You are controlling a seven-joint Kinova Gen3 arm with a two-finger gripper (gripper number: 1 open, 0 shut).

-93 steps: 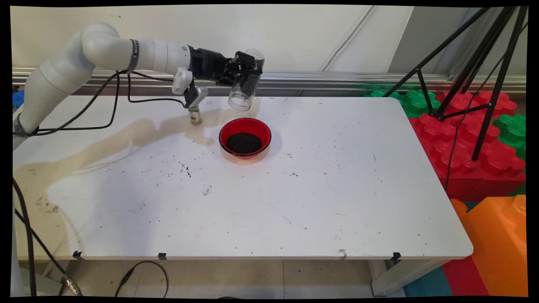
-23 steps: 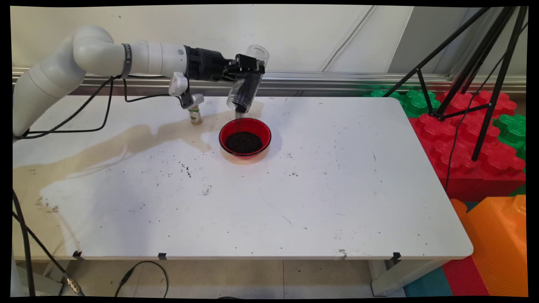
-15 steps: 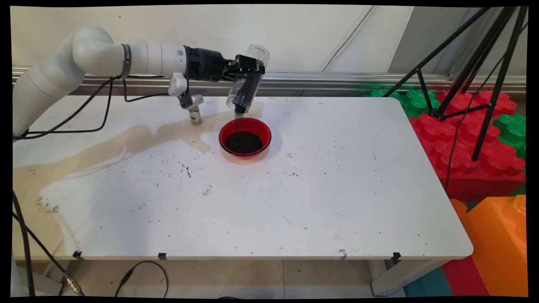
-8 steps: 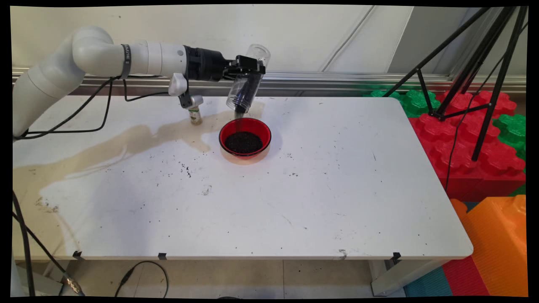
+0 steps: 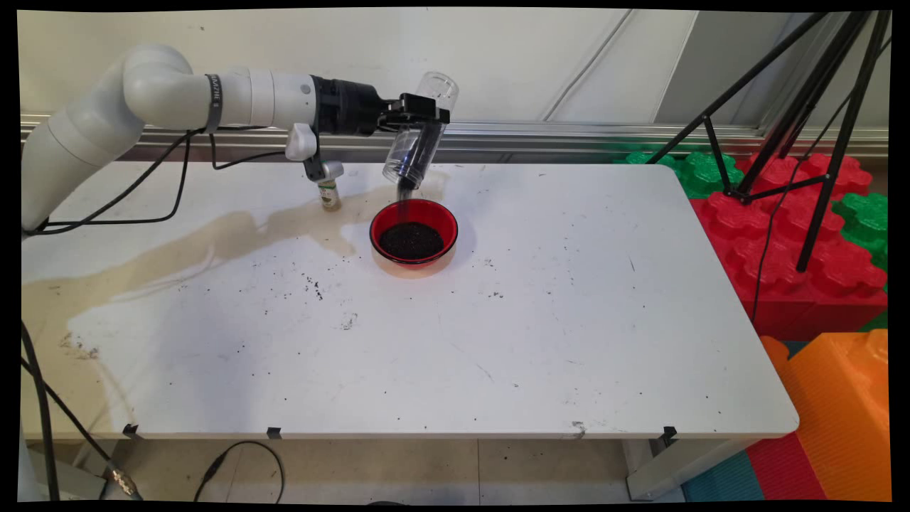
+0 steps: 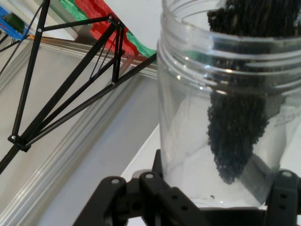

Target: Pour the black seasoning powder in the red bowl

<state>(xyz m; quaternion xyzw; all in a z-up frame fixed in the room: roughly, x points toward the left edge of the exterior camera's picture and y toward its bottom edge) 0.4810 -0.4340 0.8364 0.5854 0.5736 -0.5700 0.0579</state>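
My gripper point(image 5: 418, 114) is shut on a clear plastic jar point(image 5: 419, 142), held tilted mouth-down above the far rim of a red bowl point(image 5: 414, 232). Black grains run from the jar's mouth down into the bowl, which holds a dark heap of them. In the hand view the jar point(image 6: 225, 122) fills the right side between my fingers point(image 6: 282, 197), with a thin tongue of black grains sliding along its wall toward the mouth. A small spice bottle point(image 5: 328, 193) stands on the table left of the bowl, behind the arm.
The white table point(image 5: 498, 320) bears scattered black specks and the arm's tan shadow at left. A black tripod point(image 5: 796, 128) and red, green and orange foam blocks point(image 5: 803, 256) stand past the right edge. Cables hang from the arm at left.
About six seconds ago the jar hung empty-looking over the bowl; since then grains have been streaming out, and over the last second the dark mass in the jar has shrunk. The arm has barely moved.
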